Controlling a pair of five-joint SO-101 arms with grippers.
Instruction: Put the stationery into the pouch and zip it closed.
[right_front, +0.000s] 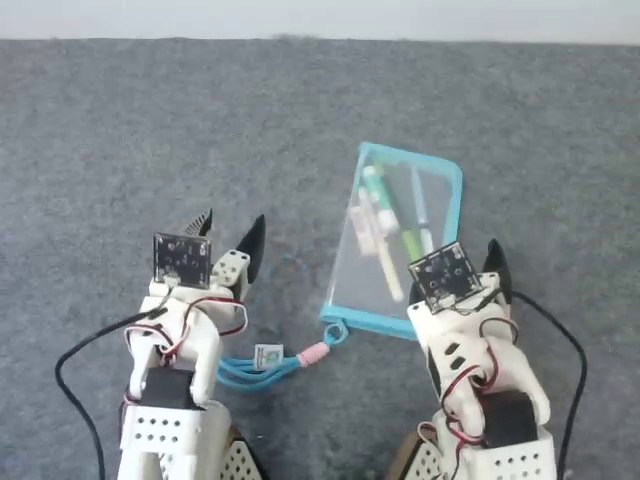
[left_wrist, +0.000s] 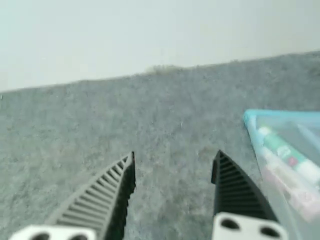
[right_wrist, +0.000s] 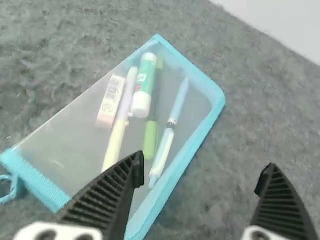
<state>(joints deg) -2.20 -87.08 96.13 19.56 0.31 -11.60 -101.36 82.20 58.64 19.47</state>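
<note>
A clear pouch with a teal zip border lies flat on the grey carpet, right of centre. Inside it I see a green-capped glue stick, a pink eraser, and several pens. Its pink zip pull and blue cord trail from the near left corner. My right gripper is open just above the pouch's near right edge. My left gripper is open over bare carpet, left of the pouch.
Grey carpet covers the whole table, with a pale wall along the far edge. The blue cord loops lie between the two arm bases. Black cables run from each arm toward the near edge.
</note>
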